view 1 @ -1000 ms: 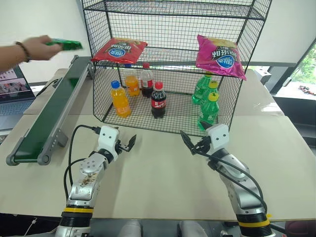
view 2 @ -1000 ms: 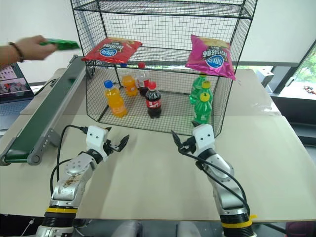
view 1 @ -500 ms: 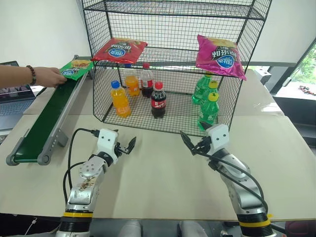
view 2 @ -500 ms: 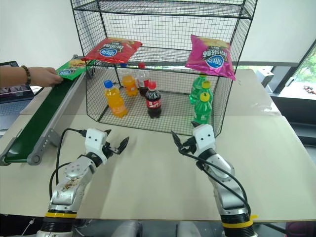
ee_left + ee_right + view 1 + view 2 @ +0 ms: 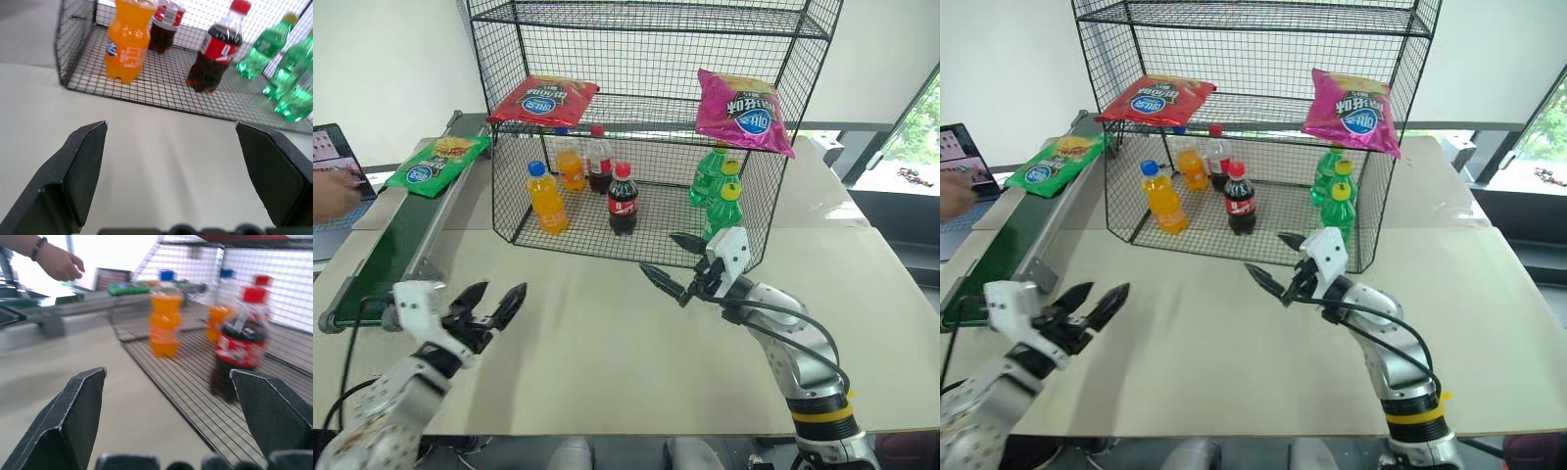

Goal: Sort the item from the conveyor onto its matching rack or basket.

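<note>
At the far left I saw a person's hand (image 5: pixel 331 193) near a laptop (image 5: pixel 333 149), clear of the belt. Next to it, the conveyor (image 5: pixel 386 253) ran along the left edge of the table (image 5: pixel 607 362), and the green chip bag (image 5: pixel 436 163) lay flat on its far end, just beside the corner of the wire rack (image 5: pixel 646 127), with nothing touching it.

My left gripper (image 5: pixel 489 308) hung over the bare table near the conveyor's near end, its two black fingers spread wide apart and holding nothing. Through its wrist camera I looked straight at the rack's bottom shelf.

On that bottom shelf stood an orange soda bottle (image 5: pixel 545 197), a second orange bottle (image 5: pixel 572 164) behind it, and two cola bottles (image 5: pixel 623 199), with green soda bottles (image 5: pixel 720 201) at the right end. On the shelf above, a red chip bag (image 5: pixel 544 100) lay on the left and a magenta chip bag (image 5: pixel 741 110) on the right.

My right gripper (image 5: pixel 674 264) hovered just in front of the rack near the green bottles, pointing left, fingers also spread apart and empty.
</note>
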Robot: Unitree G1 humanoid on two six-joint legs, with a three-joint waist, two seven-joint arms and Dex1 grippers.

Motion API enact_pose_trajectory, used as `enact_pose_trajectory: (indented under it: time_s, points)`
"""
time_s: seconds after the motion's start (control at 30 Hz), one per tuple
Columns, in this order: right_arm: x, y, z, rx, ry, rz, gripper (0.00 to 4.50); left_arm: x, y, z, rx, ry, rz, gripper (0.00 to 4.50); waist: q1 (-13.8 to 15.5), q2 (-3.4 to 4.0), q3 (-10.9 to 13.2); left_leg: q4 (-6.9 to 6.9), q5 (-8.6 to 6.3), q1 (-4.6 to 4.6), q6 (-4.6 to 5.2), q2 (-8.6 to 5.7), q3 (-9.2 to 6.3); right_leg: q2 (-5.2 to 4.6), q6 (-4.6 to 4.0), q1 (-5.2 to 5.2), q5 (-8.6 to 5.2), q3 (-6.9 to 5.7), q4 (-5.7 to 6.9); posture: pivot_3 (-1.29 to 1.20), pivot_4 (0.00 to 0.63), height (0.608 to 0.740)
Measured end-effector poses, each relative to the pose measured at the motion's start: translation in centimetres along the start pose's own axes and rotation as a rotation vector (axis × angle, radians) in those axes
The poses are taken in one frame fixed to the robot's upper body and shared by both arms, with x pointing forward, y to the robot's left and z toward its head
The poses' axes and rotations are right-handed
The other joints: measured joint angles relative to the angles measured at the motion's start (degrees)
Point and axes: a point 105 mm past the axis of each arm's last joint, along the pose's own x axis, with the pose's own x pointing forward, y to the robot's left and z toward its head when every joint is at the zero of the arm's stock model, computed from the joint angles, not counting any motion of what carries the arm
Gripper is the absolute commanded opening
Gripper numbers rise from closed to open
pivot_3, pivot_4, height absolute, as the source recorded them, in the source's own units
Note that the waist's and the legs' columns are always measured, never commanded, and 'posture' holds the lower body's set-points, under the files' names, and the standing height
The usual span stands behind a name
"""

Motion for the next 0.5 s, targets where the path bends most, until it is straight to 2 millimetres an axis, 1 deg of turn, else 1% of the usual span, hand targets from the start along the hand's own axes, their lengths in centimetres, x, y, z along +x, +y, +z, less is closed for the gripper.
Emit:
enact_pose_trajectory:
  time_s: [0.07,0.1,0.17,0.2,0.23,0.3,0.33,0.37,0.4,0.43,0.47,0.5]
  points:
    - [0.5,1.1,1.1,0.016,-0.043,0.111,4.5,-1.9,0.9,0.9,-0.122,-0.045,0.052,4.47,-0.4,-0.01,0.0,0.01,-0.06,0.01,0.09,0.01,0.0,-0.01,-0.02,0.0,0.0,0.01,-0.02,0.0,0.15,0.738]
    - [1.1,1.9,2.1,0.013,-0.072,0.206,4.5,-3.4,1.5,1.8,-0.217,-0.097,0.086,4.47,-0.6,-0.04,0.0,0.01,-0.06,0.01,0.1,0.04,0.0,0.0,-0.03,-0.03,0.0,0.01,-0.02,0.0,0.15,0.738]
    - [1.5,2.6,3.0,0.005,-0.103,0.283,4.5,-4.6,2.0,2.7,-0.275,-0.146,0.115,4.47,-0.4,-0.02,0.0,0.01,-0.07,0.05,0.11,0.03,-0.01,-0.01,-0.05,-0.02,0.0,0.0,-0.01,0.0,0.15,0.738]
    - [1.9,3.2,3.8,-0.001,-0.125,0.362,4.5,-5.8,2.7,3.9,-0.33,-0.212,0.149,4.47,0.0,-0.02,0.0,0.01,-0.07,0.06,0.11,0.01,-0.02,-0.02,-0.07,0.01,-0.02,-0.03,-0.04,0.0,0.15,0.738]
    - [2.2,3.8,4.0,0.006,-0.137,0.421,4.5,-6.9,3.3,4.6,-0.381,-0.259,0.179,4.47,0.3,-0.04,0.0,0.01,-0.07,0.09,0.11,0.01,-0.02,-0.03,-0.1,0.02,-0.03,-0.03,-0.05,0.0,0.15,0.738]
    - [2.4,4.1,4.1,0.015,-0.141,0.478,4.5,-8.4,4.5,5.5,-0.444,-0.332,0.236,4.47,0.7,-0.03,0.0,0.05,-0.07,0.1,0.1,-0.02,-0.02,-0.04,-0.11,0.01,-0.04,-0.04,-0.07,0.0,0.15,0.738]
    - [2.6,4.2,4.0,0.02,-0.142,0.494,4.5,-8.9,5.0,5.8,-0.472,-0.36,0.252,4.47,0.9,-0.02,0.0,0.06,-0.07,0.09,0.1,-0.03,-0.01,-0.04,-0.13,0.01,-0.05,-0.04,-0.09,0.0,0.15,0.738]
    - [2.8,4.3,4.0,0.029,-0.146,0.521,4.5,-10.1,5.9,6.1,-0.518,-0.413,0.291,4.47,1.0,-0.02,0.0,0.06,-0.08,0.08,0.1,-0.03,0.02,-0.04,-0.15,0.01,-0.06,-0.03,-0.12,0.0,0.15,0.738]
    - [3.0,4.6,4.1,0.039,-0.158,0.559,4.5,-11.8,7.5,6.1,-0.579,-0.478,0.358,4.47,1.1,-0.02,0.0,0.06,-0.08,0.07,0.09,-0.02,0.02,-0.03,-0.18,0.0,-0.08,-0.03,-0.12,0.0,0.15,0.738]
    - [3.1,4.7,4.3,0.039,-0.165,0.582,4.5,-12.7,8.5,5.9,-0.611,-0.51,0.397,4.47,1.1,-0.02,0.0,0.06,-0.08,0.06,0.09,-0.03,0.02,-0.02,-0.19,-0.02,-0.09,-0.04,-0.11,0.0,0.15,0.738]
    - [3.2,4.9,4.4,0.033,-0.176,0.604,4.5,-13.5,9.4,5.6,-0.638,-0.532,0.427,4.47,1.3,-0.02,0.0,0.06,-0.08,0.05,0.09,-0.02,0.01,-0.01,-0.2,-0.06,-0.1,-0.05,-0.11,0.0,0.15,0.738]
    - [3.2,5.0,4.5,0.033,-0.18,0.61,4.5,-13.7,9.6,5.5,-0.646,-0.538,0.435,4.47,1.3,-0.01,0.0,0.06,-0.08,0.05,0.09,-0.02,0.0,0.0,-0.2,-0.07,-0.1,-0.06,-0.11,0.0,0.15,0.738]
